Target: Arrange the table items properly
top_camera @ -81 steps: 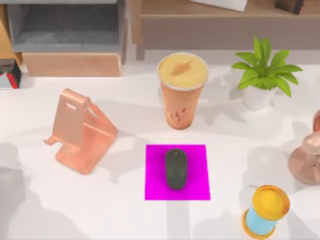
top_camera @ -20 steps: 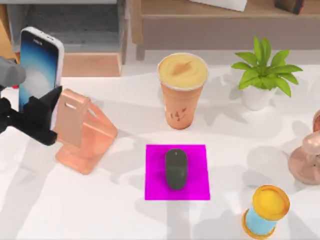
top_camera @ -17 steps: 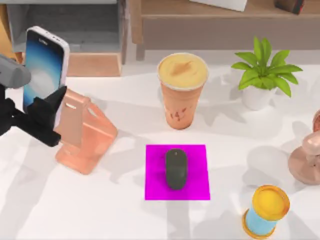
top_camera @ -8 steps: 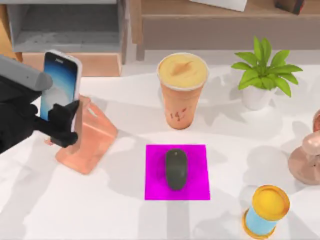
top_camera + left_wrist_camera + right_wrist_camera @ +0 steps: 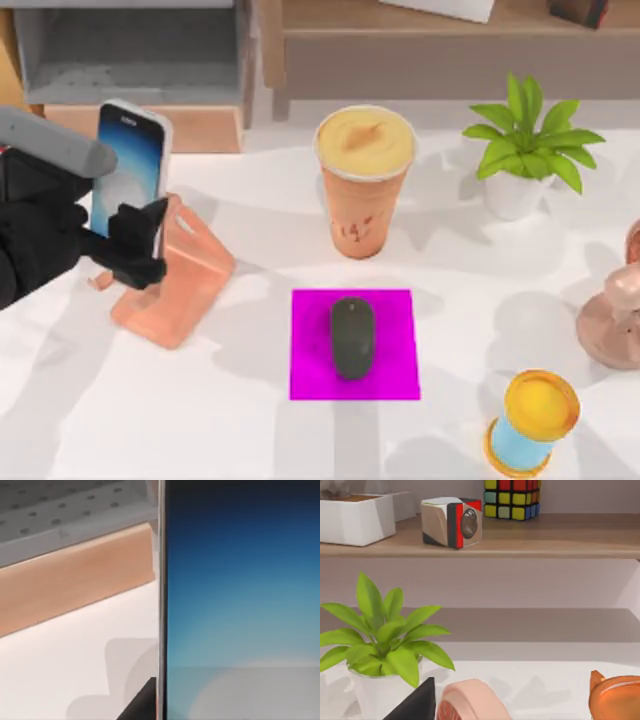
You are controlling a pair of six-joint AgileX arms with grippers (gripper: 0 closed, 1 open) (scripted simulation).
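My left gripper (image 5: pixel 128 238) is shut on the smartphone (image 5: pixel 130 165), holding it upright with its blue-white screen facing the camera. The phone's lower end sits at the front of the copper-pink phone stand (image 5: pixel 180 275) at the table's left. In the left wrist view the smartphone screen (image 5: pixel 240 605) is very close, with a black fingertip (image 5: pixel 142 707) beside its edge. The dark grey mouse (image 5: pixel 352 337) lies on a magenta pad (image 5: pixel 395 375) at the centre front. The orange cup (image 5: pixel 365 185) stands behind the pad. A dark part of my right gripper (image 5: pixel 417 705) shows near the plant.
A green potted plant (image 5: pixel 527 150) stands at the back right, a copper object (image 5: pixel 612 315) at the right edge, and a yellow-topped blue cylinder (image 5: pixel 535 420) at the front right. Wooden shelves and a grey box (image 5: pixel 130 60) line the back. A Rubik's cube (image 5: pixel 512 499) sits on a shelf.
My left arm came in from the left with the smartphone and moved it right and down, from beside the stand to the stand's front. Mouse and cup have not moved.
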